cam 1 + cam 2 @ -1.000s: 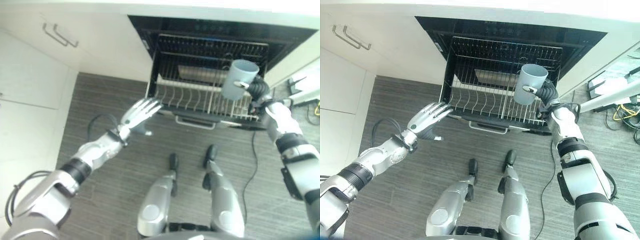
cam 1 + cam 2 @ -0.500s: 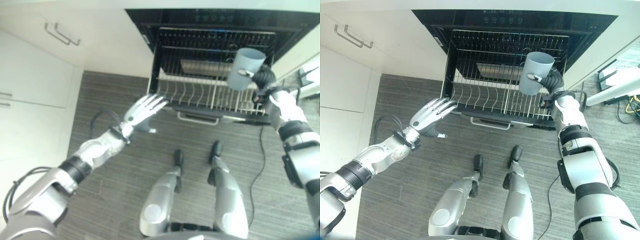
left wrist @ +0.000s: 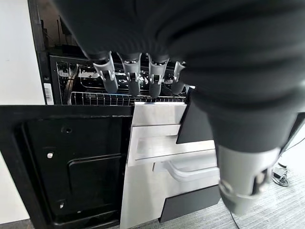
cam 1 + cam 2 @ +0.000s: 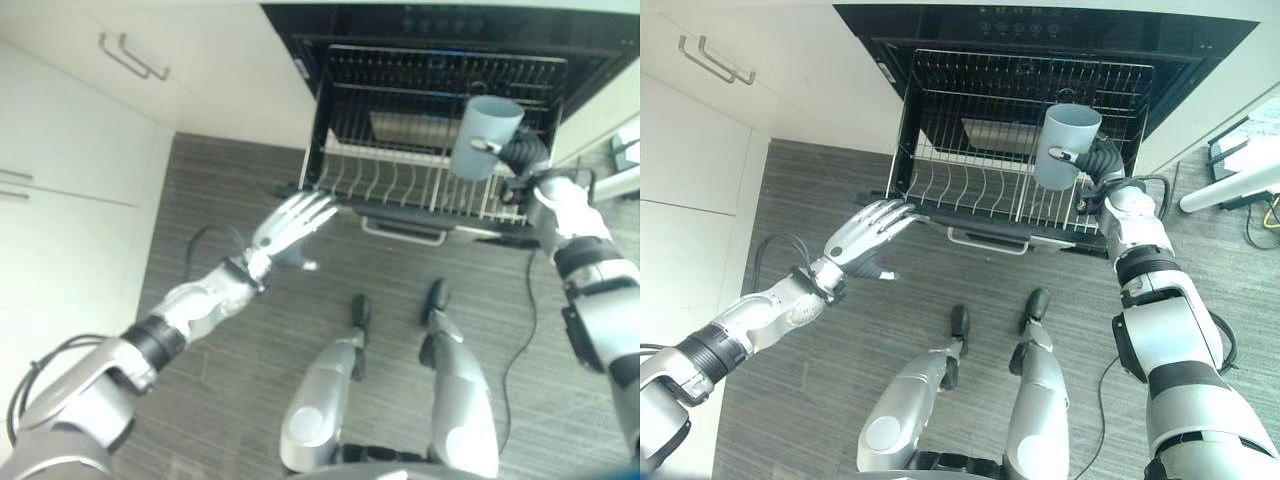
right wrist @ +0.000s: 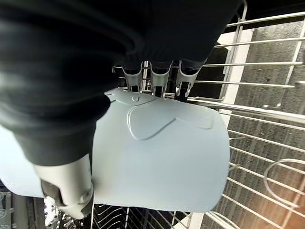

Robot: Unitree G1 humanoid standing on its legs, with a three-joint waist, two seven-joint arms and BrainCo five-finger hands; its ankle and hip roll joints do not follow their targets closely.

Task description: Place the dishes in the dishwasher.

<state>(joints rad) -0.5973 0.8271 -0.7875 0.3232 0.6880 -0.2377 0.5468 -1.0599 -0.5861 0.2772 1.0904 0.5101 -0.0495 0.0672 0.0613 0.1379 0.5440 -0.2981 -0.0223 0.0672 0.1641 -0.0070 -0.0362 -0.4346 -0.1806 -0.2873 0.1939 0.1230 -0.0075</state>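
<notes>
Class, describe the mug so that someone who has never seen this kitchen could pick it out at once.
Find the open dishwasher under the counter, with its wire rack pulled out. Over the rack's right side the right hand grips a mug: pale blue-grey and solid among thin wires.

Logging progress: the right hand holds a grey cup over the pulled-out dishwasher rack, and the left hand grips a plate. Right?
Not quite: the left hand is open and holds nothing, as the left eye view shows. The right hand does hold the grey cup over the rack.
</notes>
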